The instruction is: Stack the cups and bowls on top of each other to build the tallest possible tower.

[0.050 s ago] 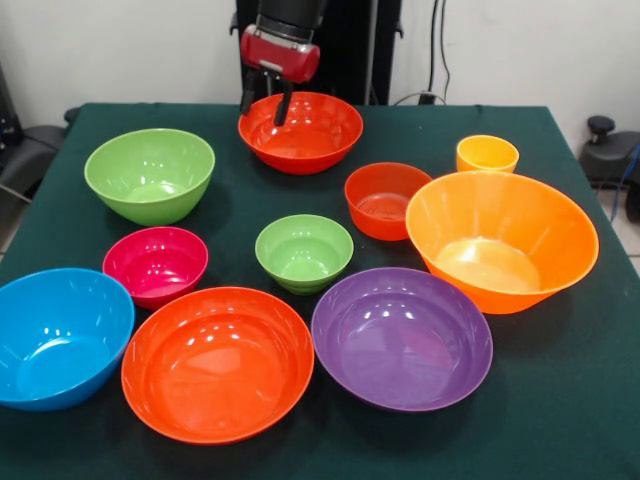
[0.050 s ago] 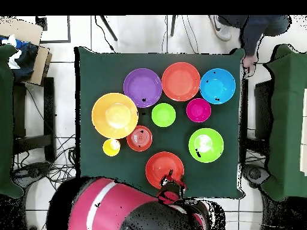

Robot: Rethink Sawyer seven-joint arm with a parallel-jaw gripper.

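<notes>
My gripper [image 1: 266,108] [image 2: 171,179] is open over the far-left rim of a red-orange bowl [image 1: 300,132] [image 2: 163,169]; one finger hangs outside the rim and the other inside. A yellow cup [image 1: 487,153] [image 2: 111,147] stands beside a large orange bowl [image 1: 500,238] [image 2: 114,115]. Spread over the table are a small red-orange bowl [image 1: 385,198], a small lime green bowl [image 1: 304,250], a larger lime green bowl [image 1: 150,172], a magenta bowl [image 1: 155,262], a blue bowl [image 1: 60,335], a purple bowl [image 1: 402,337] and a wide red-orange bowl [image 1: 217,360]. All sit singly; no tower shows.
The dark green table [image 1: 560,400] [image 2: 90,173] carries everything. A person [image 2: 255,30] stands at the overhead view's top right corner. Chairs [image 2: 282,120] flank the table, and cables lie on the floor by its left side.
</notes>
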